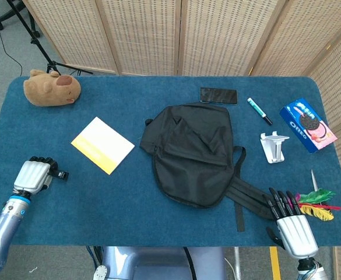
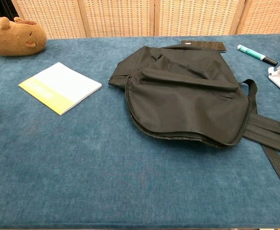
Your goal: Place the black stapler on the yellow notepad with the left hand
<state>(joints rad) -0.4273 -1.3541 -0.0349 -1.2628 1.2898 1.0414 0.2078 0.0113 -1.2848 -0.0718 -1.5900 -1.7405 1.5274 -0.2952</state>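
Left hand (image 1: 35, 174) sits at the table's eight o'clock edge, fingers curled over the black stapler (image 1: 60, 174), whose tip protrudes toward three o'clock; the grasp appears made, lift not yet begun. Yellow notepad (image 1: 102, 144) lies near, at the hand's two o'clock. Right hand (image 1: 289, 221) rests idle at five o'clock, fingers extended, holding nothing.
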